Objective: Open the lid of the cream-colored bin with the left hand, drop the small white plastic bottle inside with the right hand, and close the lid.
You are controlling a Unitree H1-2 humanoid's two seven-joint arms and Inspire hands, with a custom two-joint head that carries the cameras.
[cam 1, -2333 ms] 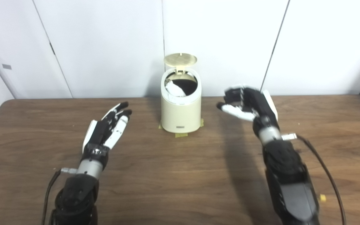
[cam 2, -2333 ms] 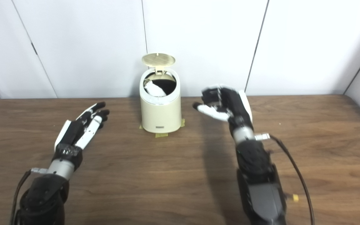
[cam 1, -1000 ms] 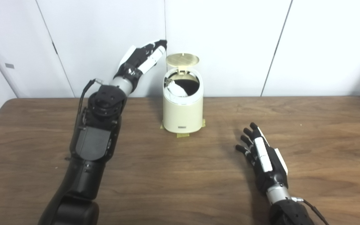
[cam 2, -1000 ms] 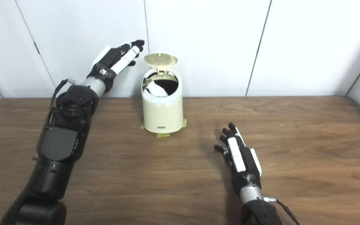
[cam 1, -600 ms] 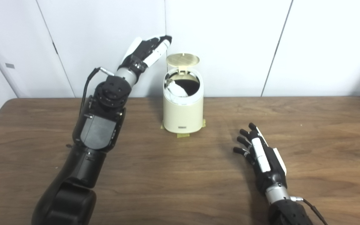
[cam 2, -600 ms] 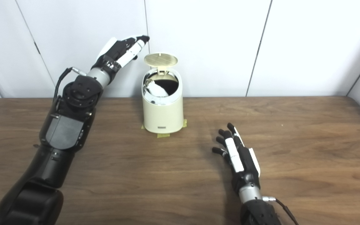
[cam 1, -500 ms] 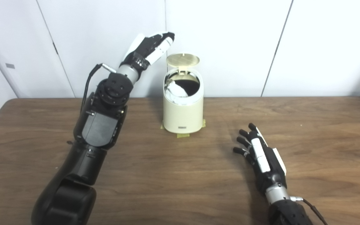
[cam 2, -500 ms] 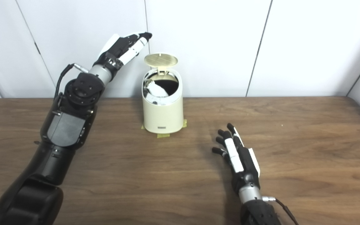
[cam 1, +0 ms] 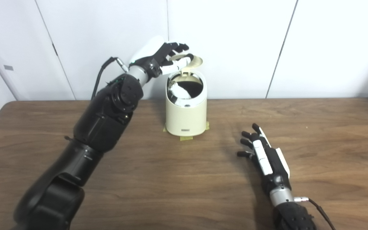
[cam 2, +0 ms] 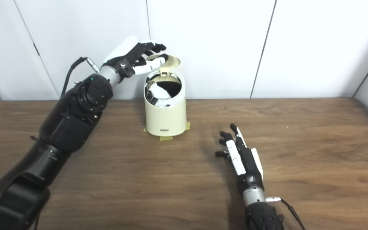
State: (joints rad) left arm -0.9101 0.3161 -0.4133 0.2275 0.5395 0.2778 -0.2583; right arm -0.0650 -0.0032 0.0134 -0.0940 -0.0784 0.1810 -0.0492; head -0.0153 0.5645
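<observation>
Above the cream-colored bin [cam 1: 186, 110], left robot hand [cam 1: 163, 57] spread at raised lid [cam 1: 193, 60]; right robot hand [cam 1: 264, 156] spread beside bin above worktop [cam 1: 171, 179].

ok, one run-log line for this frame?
phase: closing lid | left hand: open, at raised lid | right hand: open, above table | bottle: inside bin
</observation>
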